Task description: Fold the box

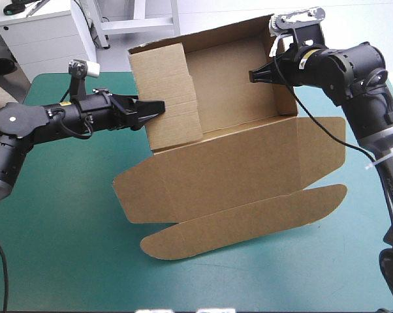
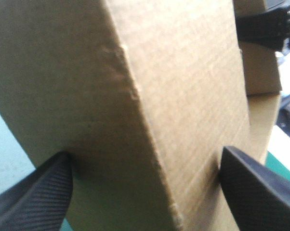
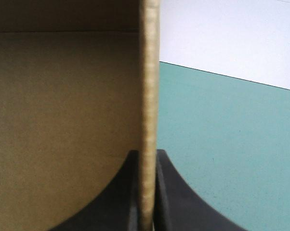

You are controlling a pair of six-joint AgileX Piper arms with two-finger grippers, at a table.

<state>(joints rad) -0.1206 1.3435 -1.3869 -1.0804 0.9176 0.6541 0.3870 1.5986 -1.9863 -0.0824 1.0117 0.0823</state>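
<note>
Well, the brown box (image 1: 229, 156) stands half built in the middle of the teal-green cover (image 1: 66, 228). Its back and side walls are raised, and its lid (image 1: 249, 176) lies flat on the near side with a long rounded flap (image 1: 242, 225) at its edge. The left gripper (image 1: 154, 109) reaches in level against the outside of the left side wall (image 1: 167, 98), which is folded over thick. Its black fingers (image 2: 39, 192) stand wide apart, and a folded corner of that wall fills the space between them and runs on ahead. Whether the fingers actually press the board I cannot tell. The right gripper (image 1: 256, 75) sits at the upper part of the right side wall (image 1: 278, 88), its jaws nearly closed with the single sheet's edge pinched between them. To one side of those fingers lies the brown inside of the box, to the other the bare cover. The two grippers are well apart, with the open tray between them.
</note>
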